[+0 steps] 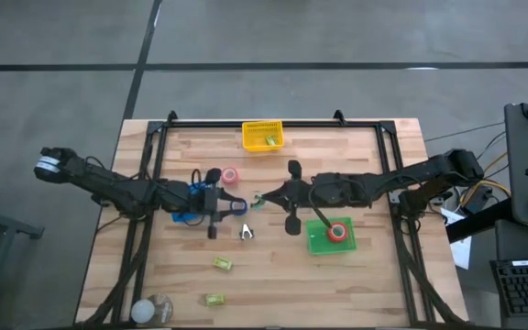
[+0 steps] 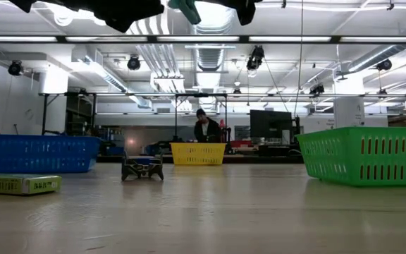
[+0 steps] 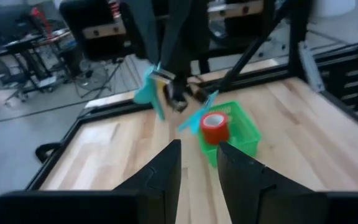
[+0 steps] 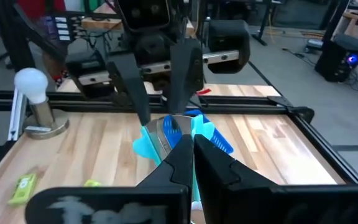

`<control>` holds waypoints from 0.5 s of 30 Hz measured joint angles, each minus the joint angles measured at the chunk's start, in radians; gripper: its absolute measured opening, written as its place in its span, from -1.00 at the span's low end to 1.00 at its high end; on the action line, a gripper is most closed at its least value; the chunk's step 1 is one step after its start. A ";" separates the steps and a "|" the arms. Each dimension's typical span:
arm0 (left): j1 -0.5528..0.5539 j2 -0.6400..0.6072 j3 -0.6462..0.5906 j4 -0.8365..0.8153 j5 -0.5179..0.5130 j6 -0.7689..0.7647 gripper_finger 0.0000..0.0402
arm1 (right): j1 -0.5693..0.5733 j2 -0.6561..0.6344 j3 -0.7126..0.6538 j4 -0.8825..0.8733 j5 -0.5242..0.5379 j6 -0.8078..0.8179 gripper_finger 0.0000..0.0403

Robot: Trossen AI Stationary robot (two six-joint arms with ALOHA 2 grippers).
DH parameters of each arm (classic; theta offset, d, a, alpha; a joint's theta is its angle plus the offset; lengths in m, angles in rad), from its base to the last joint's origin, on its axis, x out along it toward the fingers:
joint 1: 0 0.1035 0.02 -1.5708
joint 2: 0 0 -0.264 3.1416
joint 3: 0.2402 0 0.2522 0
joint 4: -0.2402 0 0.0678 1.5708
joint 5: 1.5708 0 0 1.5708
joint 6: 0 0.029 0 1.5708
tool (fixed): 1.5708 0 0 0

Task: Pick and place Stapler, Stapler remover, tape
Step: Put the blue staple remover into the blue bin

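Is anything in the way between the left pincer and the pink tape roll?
Nothing visible is. Only open air lies between the left pincer and the pink ring-shaped tape roll.

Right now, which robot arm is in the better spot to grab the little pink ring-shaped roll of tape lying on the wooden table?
Left. The left gripper is nearer to the little pink ring-shaped roll of tape, and its fingers are apart with nothing in them. The right gripper is farther from the roll.

Green basket (image 1: 330, 240) right, blue basket (image 1: 185, 218) left, stapler remover between
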 joint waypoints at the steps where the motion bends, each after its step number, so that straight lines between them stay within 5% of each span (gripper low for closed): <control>1: 0.000 0.000 0.000 0.003 0.018 -0.001 -0.47 | 0.000 0.000 0.000 0.000 0.000 0.000 -0.96; 15: 0.000 0.055 0.000 0.086 0.045 -0.010 -0.47 | 0.000 0.047 0.000 0.043 -0.001 0.003 -0.96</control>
